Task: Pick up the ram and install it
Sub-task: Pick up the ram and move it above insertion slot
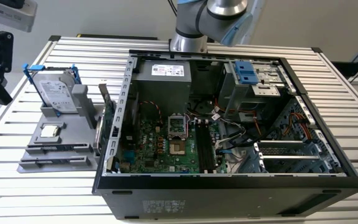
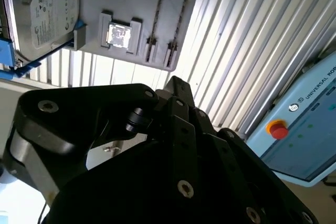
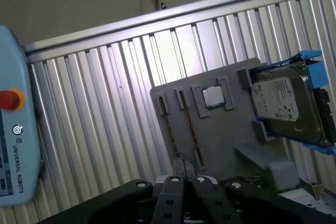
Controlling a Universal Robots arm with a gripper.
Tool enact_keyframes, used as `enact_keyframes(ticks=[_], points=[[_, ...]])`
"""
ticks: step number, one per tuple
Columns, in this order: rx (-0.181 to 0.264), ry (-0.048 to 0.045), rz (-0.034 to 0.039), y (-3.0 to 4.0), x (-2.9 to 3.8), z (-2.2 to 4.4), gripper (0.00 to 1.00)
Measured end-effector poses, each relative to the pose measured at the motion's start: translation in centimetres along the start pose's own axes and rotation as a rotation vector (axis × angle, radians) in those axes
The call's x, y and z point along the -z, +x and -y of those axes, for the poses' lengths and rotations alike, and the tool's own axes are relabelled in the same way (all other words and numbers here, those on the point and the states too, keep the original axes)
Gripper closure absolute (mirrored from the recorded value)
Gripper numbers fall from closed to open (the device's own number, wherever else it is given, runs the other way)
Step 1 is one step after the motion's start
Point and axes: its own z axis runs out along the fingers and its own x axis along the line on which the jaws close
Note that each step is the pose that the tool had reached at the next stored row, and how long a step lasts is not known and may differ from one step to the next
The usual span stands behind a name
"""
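The ram is in view. My gripper (image 1: pixel 2 97) hangs off the exterior view's left edge, above the table and well away from the open computer case (image 1: pixel 229 181). Its black fingers meet at the tip (image 2: pixel 176 83) in both wrist views, shut with nothing visible between them (image 3: pixel 184 165). Inside the case lies the green motherboard (image 1: pixel 160 151) with its long black slots (image 1: pixel 205 144). No stick sits in them. The grey parts holder (image 3: pixel 220 129) has narrow slots that hold ram sticks.
On the holder (image 1: pixel 61 144) stand a silver hard drive in a blue frame (image 1: pixel 59 93) and a small square chip (image 1: pixel 50 131). A green expansion card (image 1: pixel 107 116) stands between holder and case. A light-blue pendant with a red button (image 2: pixel 310 124) lies near the gripper.
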Motion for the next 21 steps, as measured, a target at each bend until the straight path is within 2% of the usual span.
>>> enact_keyframes(ticks=[21], points=[[0.155,-0.0028,-0.0077,0.01,0.0,0.01,1.0]])
